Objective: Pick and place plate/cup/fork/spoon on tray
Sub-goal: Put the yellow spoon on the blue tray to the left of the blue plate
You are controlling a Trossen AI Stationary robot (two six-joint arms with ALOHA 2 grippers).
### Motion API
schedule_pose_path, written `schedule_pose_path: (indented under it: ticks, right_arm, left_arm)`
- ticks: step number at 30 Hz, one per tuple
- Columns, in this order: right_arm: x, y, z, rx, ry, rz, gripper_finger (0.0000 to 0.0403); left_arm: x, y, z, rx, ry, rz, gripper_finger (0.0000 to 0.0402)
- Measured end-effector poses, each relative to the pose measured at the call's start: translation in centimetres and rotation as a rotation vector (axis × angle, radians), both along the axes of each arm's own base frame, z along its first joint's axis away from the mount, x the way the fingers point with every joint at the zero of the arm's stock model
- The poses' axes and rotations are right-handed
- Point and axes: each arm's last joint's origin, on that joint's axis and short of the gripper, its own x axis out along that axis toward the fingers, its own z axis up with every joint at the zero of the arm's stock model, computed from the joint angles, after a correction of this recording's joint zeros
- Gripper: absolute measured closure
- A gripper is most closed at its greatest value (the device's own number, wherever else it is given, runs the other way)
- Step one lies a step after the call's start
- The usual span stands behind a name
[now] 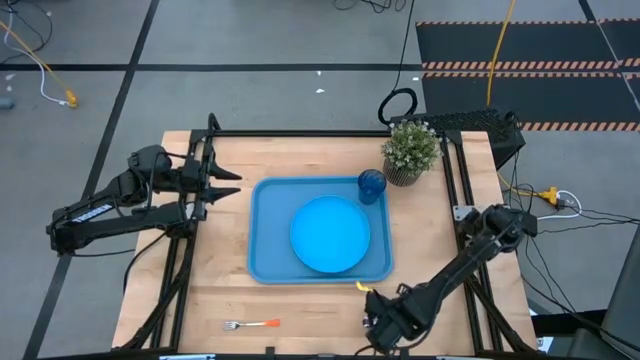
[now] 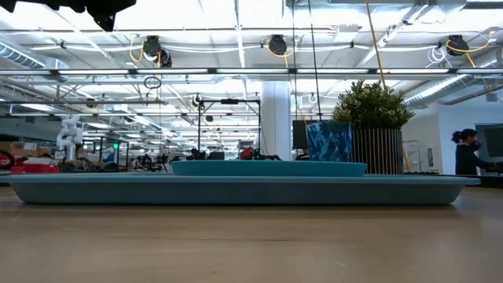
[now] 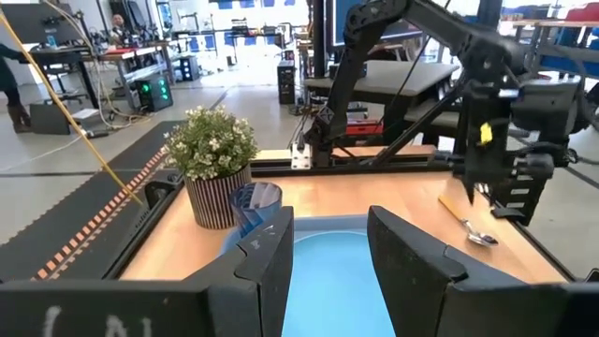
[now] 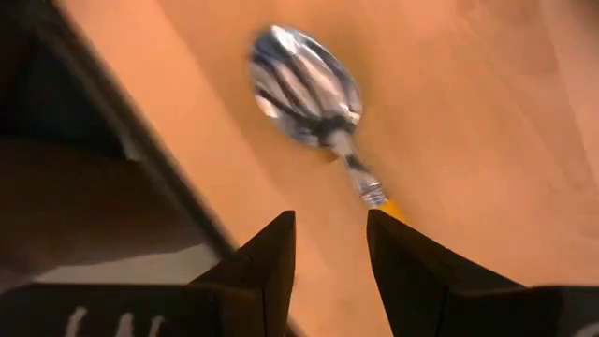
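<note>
The sky-blue plate [image 1: 330, 233] lies in the middle of the light-blue tray [image 1: 262, 262]. The dark-blue cup [image 1: 371, 185] stands in the tray's far right corner. The fork [image 1: 250, 324] lies on the table near the front edge, left of centre. The spoon [image 4: 304, 84] lies on the table off the tray's near right corner, and it also shows in the left wrist view [image 3: 473, 229]. My right gripper [image 4: 330, 248] is open above the table beside the spoon, pointing down. My left gripper [image 1: 232, 185] is open at the tray's left side, above the table.
A potted green plant [image 1: 410, 152] stands at the far right, just behind the cup. The black frame rails [image 1: 455, 190] run along the table's left, right and far edges. Bare wood shows in front of the tray around the fork.
</note>
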Motion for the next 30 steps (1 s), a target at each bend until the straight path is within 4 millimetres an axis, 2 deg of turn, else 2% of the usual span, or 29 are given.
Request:
schedule_pose_path:
  ticks: [3, 6, 12, 18, 22, 30]
  right_arm:
    - [-1.0, -0.3, -1.9, -0.033, 0.043, 0.05, 0.0275]
    - [-1.6, -0.9, -3.0, -0.06, 0.081, 0.1, 0.0275]
    - [-1.4, -1.0, -3.3, -0.058, 0.031, 0.214, 0.0275]
    - [-1.0, -0.5, -3.2, 0.029, 0.014, 0.22, 0.0275]
    - [-0.9, -0.4, -3.2, 0.001, -0.016, 0.196, 0.0275]
    - [-0.3, 0.4, -6.4, 0.012, 0.04, 0.272, 0.0275]
  left_arm:
    - [0.0, 0.0, 0.0, -0.011, 0.0, 0.001, 0.0259]
    - [0.0, 0.0, 0.0, -0.036, 0.004, 0.002, 0.0259]
    - [0.1, 0.0, -0.6, -0.062, 0.028, -0.001, 0.0259]
    - [0.5, 0.0, -1.4, -0.085, 0.037, -0.009, 0.0259]
    - [0.5, 0.0, -1.5, -0.095, 0.038, -0.009, 0.0259]
    - [0.5, 0.0, -1.6, -0.105, 0.057, -0.009, 0.0259]
